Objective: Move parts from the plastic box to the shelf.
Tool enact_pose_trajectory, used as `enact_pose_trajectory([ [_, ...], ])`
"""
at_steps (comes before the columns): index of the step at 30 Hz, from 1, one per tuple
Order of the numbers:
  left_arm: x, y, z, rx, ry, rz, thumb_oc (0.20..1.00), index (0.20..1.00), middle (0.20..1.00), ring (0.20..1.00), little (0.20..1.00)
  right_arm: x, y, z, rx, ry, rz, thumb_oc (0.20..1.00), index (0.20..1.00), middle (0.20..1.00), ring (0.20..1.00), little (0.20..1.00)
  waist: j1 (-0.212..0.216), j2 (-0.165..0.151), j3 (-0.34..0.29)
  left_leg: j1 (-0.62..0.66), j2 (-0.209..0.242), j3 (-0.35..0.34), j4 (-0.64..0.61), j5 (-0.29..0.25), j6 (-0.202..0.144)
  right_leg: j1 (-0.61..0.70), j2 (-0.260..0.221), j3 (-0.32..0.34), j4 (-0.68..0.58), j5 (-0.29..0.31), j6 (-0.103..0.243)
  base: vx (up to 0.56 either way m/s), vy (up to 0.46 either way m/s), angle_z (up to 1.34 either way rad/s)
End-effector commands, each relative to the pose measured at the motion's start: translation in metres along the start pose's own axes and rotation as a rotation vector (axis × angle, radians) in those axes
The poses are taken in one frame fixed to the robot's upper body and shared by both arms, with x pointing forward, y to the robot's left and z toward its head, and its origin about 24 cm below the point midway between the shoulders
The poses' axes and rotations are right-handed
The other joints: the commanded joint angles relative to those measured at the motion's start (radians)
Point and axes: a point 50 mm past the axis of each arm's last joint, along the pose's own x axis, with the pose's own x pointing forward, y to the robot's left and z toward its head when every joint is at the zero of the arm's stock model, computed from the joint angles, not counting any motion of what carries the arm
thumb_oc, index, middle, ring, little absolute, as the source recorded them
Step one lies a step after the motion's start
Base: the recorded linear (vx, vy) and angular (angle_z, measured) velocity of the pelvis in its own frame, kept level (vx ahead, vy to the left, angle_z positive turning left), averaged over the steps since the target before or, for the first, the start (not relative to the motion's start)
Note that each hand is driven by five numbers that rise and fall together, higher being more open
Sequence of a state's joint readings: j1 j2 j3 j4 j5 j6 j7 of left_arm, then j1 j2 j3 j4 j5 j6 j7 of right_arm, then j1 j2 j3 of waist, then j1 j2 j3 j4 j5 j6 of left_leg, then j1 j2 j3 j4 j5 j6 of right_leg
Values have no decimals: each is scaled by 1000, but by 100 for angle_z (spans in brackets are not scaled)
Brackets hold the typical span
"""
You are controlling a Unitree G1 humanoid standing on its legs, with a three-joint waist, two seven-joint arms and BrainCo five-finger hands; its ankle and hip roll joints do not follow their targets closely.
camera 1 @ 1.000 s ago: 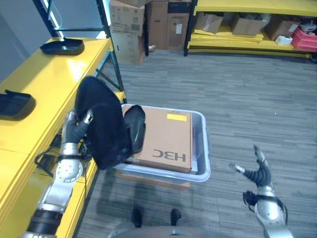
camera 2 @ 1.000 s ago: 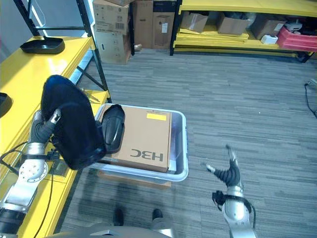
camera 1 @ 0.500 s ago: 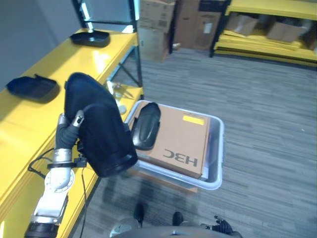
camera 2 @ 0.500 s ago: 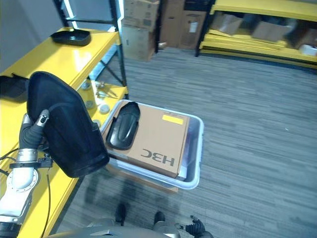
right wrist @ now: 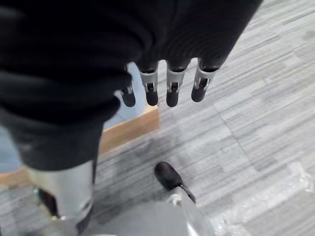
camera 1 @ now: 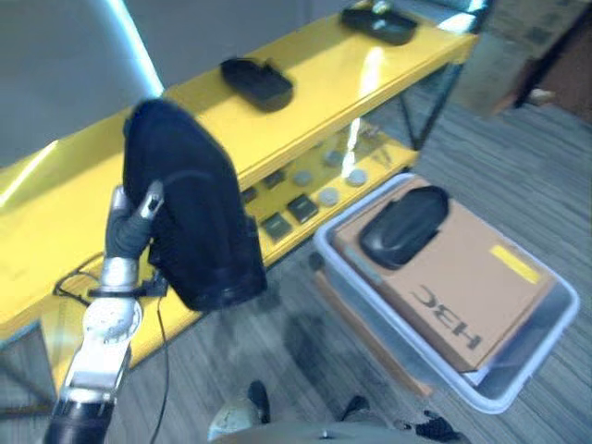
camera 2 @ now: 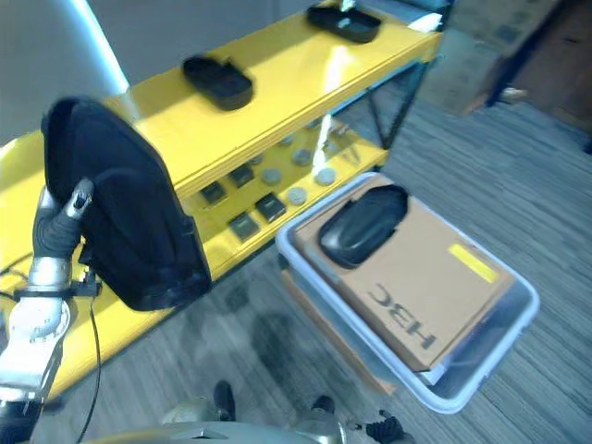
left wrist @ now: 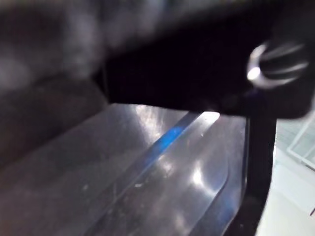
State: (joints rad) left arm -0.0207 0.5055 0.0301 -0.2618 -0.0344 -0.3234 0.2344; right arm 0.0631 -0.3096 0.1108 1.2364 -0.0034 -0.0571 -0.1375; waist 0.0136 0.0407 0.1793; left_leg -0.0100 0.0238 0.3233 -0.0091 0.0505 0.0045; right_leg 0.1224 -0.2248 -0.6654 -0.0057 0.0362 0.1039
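**A:** Left eye view is swinging round. The whole picture is sliding compared with a moment ago, so it is the head that is turning, not the things. The yellow shelf [camera 1: 83, 185] is now stretching across the upper part, and the plastic box [camera 1: 546, 365] is sitting off to the lower right.

**B:** Is the left hand [camera 1: 128, 236] still gripping?

**A:** Yes. It is keeping the big black part [camera 1: 190, 222] raised and upright in front of the shelf's edge, with the thumb clamping over the part's near rim. The other fingers are hiding behind it.

**B:** And the right hand [right wrist: 170, 86]?

**A:** It is hanging low over the floor with its fingers released and holding nothing.

**B:** What is staying in the box?

**A:** A second black part [camera 1: 402, 225] is lying on the cardboard carton [camera 1: 462, 291] inside it, untouched. Two black parts [camera 1: 256, 81] [camera 1: 377, 23] are already resting on the shelf top, well apart.

**B:** So the robot is turning to face the shelf?

**A:** I am judging so. The carry is nearing its end, the set-down is coming next, and bare yellow surface is waiting right behind the held part.
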Motion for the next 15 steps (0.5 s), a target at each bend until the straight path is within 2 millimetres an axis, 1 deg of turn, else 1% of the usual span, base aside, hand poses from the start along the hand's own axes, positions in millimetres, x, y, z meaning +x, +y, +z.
enact_pose_trajectory([
  [1, 8, 16, 22, 61, -146, 53, 200, 200, 200, 200, 200, 5, -14, 18, 38, -24, -47, 1000, 1000, 1000, 1000, 1000, 12, 8, -56, 63, 14, -85, -23, -104, -85, 4, 5, 73, -43, -37, 23, 93, 206, 118],
  [2, 8, 17, 25, 70, -157, 44, 200, 200, 200, 200, 200, 5, -15, 18, 77, -18, -62, 1000, 1000, 1000, 1000, 1000, 11, 8, -55, 74, 3, -88, -28, -112, -68, 2, -15, 76, 7, -39, 26, 123, 315, 70],
  [3, 9, 17, 35, 72, -195, 30, 200, 200, 200, 200, 200, 5, -14, 16, 125, -8, -70, 1000, 1000, 1000, 1000, 1000, 8, 8, -46, 94, -11, -89, -37, -118, -45, -16, -46, 92, 92, -46, 38, 114, 292, 36],
  [4, 11, 16, 38, 70, -216, 12, 200, 200, 200, 200, 200, 5, -13, 19, 162, -17, -70, 1000, 1000, 1000, 1000, 1000, -16, 10, -37, 110, -16, -107, -49, -120, -33, -46, -46, 155, 143, -37, 40, 94, 271, 5],
  [5, 15, 12, 43, 65, -246, -6, 200, 200, 200, 200, 200, 5, -11, 23, 175, -33, -61, 1000, 1000, 1000, 1000, 1000, -50, 10, -25, 129, -24, -140, -72, -116, -23, -100, -13, 281, 184, -52, 42, -22, 214, 83],
  [6, 22, 9, 47, 57, -281, -27, 200, 200, 200, 200, 200, 6, -6, 33, 183, -56, -43, 1000, 1000, 1000, 1000, 1000, -75, 8, -11, 121, -27, -145, -78, -103, -18, -191, 46, 417, 215, -52, 29, -15, 168, 149],
  [7, 28, 3, 53, 19, -320, -58, 200, 200, 200, 200, 200, 5, 5, 37, 153, -79, -4, 1000, 1000, 1000, 1000, 1000, -96, 5, -8, 114, -36, -197, -78, -100, -22, -229, 114, 577, 152, -48, 36, -38, 98, 171],
  [8, 29, 3, 53, 19, -321, -60, 200, 200, 200, 200, 200, 5, 6, 37, 154, -79, -3, 1000, 1000, 1000, 1000, 1000, -93, 5, -10, 111, -35, -194, -78, -100, -21, -229, 116, 579, 145, -43, 36, 89, 13, 96],
  [10, 31, 2, 56, -35, -337, -56, 200, 200, 200, 200, 200, 4, 14, 39, 152, -84, 20, 1000, 1000, 1000, 1000, 1000, -83, 0, -12, 112, -36, -215, -78, -104, -18, -243, 99, 591, 94, -14, 43, 121, -60, 62],
  [11, 31, 3, 57, -76, -339, -52, 200, 200, 200, 200, 200, 3, 17, 37, 158, -80, 28, 1000, 1000, 1000, 1000, 1000, -86, -4, -17, 112, -41, -232, -78, -107, -16, -250, 102, 600, 62, 4, 48, 176, -61, 65],
  [14, 35, -2, 57, -154, -332, -63, 200, 200, 200, 200, 200, 2, 21, 31, 150, -67, 48, 1000, 1000, 1000, 1000, 1000, -99, -11, -22, 126, -51, -300, -78, -113, -17, -283, 136, 695, 26, 25, 56, 197, -80, 65],
  [15, 36, -4, 57, -168, -329, -73, 200, 200, 200, 200, 200, 1, 22, 29, 142, -60, 52, 1000, 1000, 1000, 1000, 1000, -98, -12, -23, 133, -50, -323, -78, -116, -21, -287, 136, 705, 23, 32, 59, 134, -89, 114],
])
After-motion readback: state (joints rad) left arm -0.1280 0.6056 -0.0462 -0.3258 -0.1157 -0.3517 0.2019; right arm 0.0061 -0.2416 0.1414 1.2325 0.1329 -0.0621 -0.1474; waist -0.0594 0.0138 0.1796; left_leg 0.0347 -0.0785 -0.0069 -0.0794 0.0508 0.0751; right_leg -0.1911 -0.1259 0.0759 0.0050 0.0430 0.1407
